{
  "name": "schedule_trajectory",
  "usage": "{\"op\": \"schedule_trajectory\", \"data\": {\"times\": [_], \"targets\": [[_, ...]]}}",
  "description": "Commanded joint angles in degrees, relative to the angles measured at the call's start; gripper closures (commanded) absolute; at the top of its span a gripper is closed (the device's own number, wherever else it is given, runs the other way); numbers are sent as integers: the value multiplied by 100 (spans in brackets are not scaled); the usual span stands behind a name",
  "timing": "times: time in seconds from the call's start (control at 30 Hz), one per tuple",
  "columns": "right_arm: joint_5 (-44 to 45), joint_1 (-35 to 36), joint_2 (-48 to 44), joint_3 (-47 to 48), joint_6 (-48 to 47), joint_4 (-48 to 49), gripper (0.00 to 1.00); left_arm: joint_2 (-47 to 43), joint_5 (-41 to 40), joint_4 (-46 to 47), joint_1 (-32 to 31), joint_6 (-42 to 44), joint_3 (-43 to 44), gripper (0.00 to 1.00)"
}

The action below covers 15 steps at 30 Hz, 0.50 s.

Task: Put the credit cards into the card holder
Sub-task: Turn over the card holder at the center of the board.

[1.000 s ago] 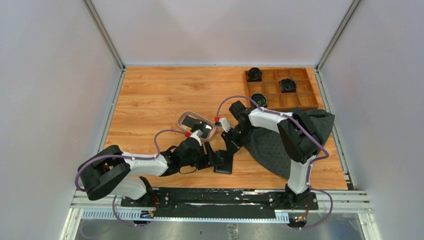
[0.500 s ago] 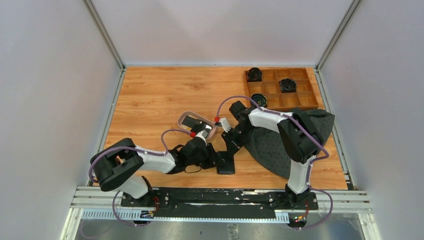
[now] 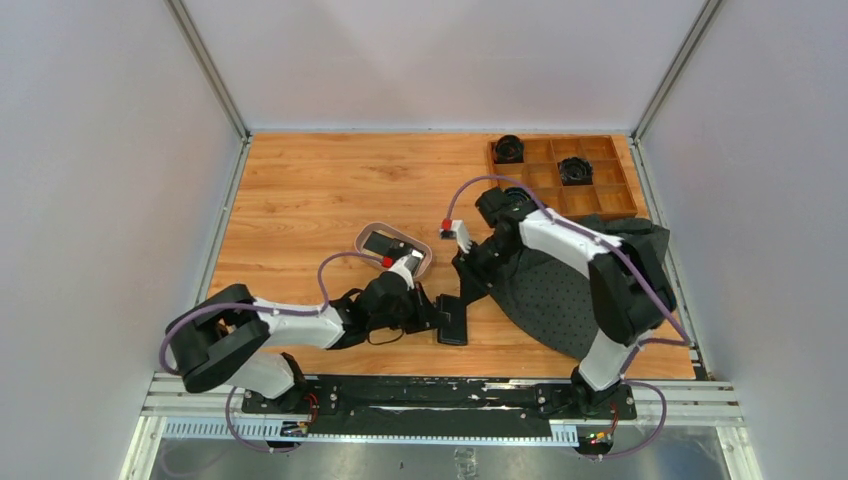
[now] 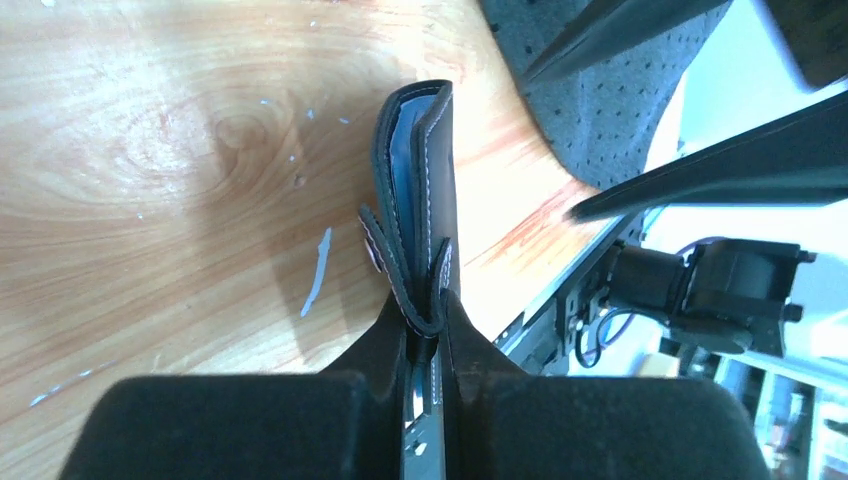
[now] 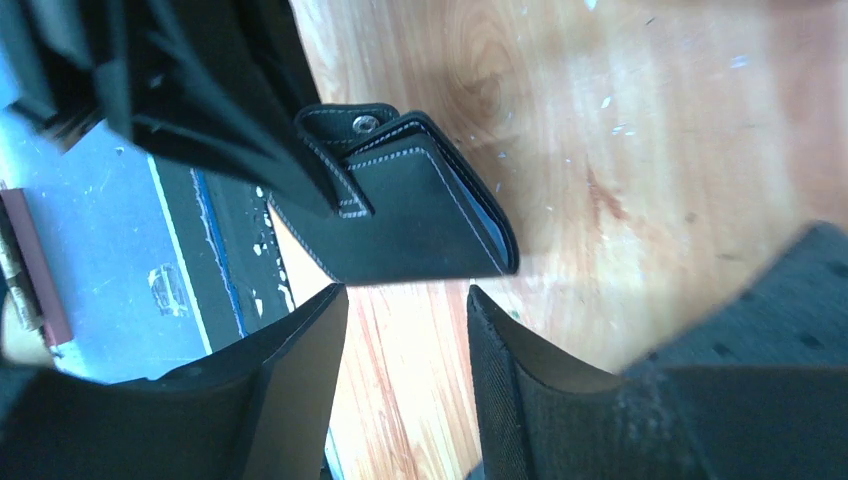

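Observation:
The card holder (image 3: 452,321) is a black folded wallet tilted up on the wood near the front. My left gripper (image 3: 433,312) is shut on its snap-tab end, and in the left wrist view the card holder (image 4: 428,190) is pinched between my fingertips (image 4: 426,325). My right gripper (image 3: 466,286) hangs open just behind it. The right wrist view shows the card holder (image 5: 400,225) beyond the spread, empty right gripper (image 5: 405,300). A dark credit card (image 3: 380,242) lies in the oval tray (image 3: 366,232); my left wrist covers part of that tray.
A grey dotted mat (image 3: 560,295) lies right of the card holder under my right arm. A wooden compartment box (image 3: 600,200) with black round items stands at the back right. The table's front rail (image 3: 430,385) runs in front of the card holder.
My left gripper has closed onto the card holder's end. My right gripper has opened, let go of it, and risen a little.

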Motion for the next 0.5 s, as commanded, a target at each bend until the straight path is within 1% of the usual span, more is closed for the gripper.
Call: {"op": "schedule_trajectory", "data": {"times": [0.0,0.07,0.13,0.17,0.2,0.3,0.47], "targets": [[-524,-494,-1050,-50,-679,-372,48,-830,-311,-956,-52,916,70,100],[-686,-751,-1399,-99,-751,-366,47,-1262,-573,-1958,-75,1415,444,100],[-785,-998,-1666,-131,-784,-365,47,-1555,-1226,-3398,-144,1991,1020,100],[-825,-1115,-1788,-141,-787,-362,47,-1605,-1456,-4281,-183,2249,1325,100],[-872,-1256,-1864,-152,-796,-358,48,-1576,-1629,-4844,-220,2429,1618,100],[-956,-1512,-1982,-172,-802,-347,48,-1183,-2063,-6258,-532,2731,2553,100],[-1018,-1832,-2088,-186,-767,-338,48,-50,-3166,-7888,-1285,2788,4015,100]]}}
